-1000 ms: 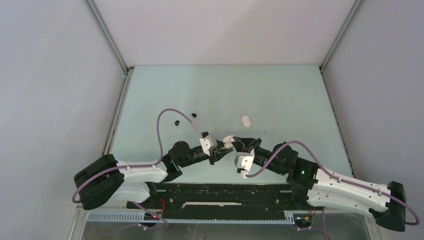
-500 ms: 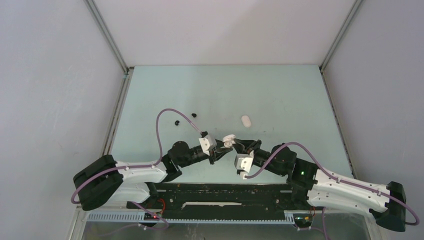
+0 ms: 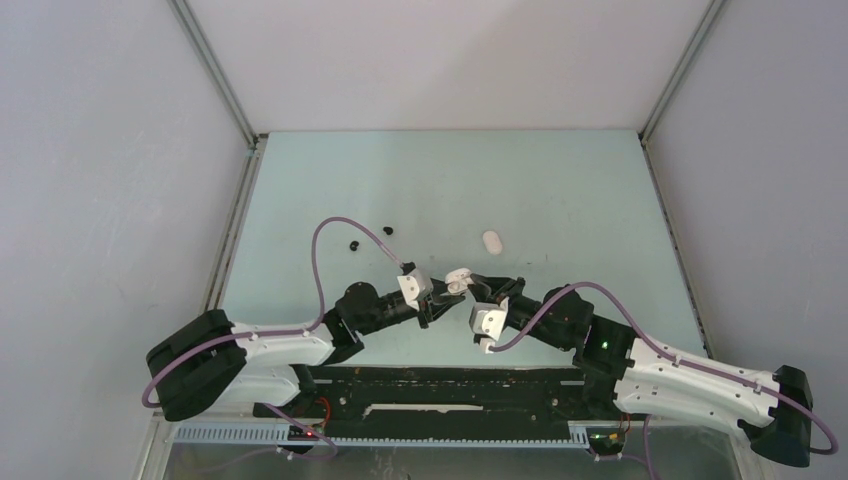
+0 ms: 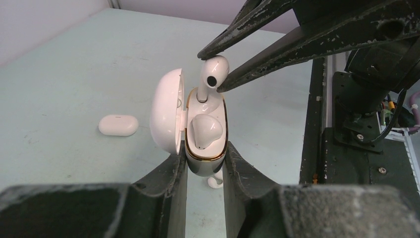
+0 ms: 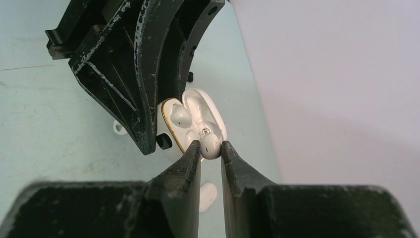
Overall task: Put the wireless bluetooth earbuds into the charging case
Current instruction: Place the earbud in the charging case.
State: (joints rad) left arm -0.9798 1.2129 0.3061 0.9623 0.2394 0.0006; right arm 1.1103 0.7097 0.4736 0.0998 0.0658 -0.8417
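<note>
1. Far left on the pale green tabletop [image 3: 560,190], a black earbud [image 3: 353,244] and a second black earbud [image 3: 387,230] lie apart from each other, well clear of both arms.
2. The left end effector [image 4: 204,159] reaches in from the left. Its two fingers are pressed against the sides of the charging case [image 4: 205,148], pinching it and holding it above the tabletop.
3. The charging case is white with a gold rim. Its lid [image 4: 166,116] is swung open to the left in the left wrist view.
4. A seated earbud [image 4: 205,130] fills the near slot of the case.
5. A loose white earbud [image 4: 214,182] lies on the tabletop just below the held case.
6. The right end effector [image 5: 211,148] comes in from the right. Its fingertips are closed on the head of a white earbud [image 5: 210,144].
7. That white earbud's stem reaches down into the far slot of the case, and its head stands above the rim.
8. Beyond the two end effectors and slightly to the right, a closed white case [image 3: 491,241] lies flat on the tabletop, touching nothing.
</note>
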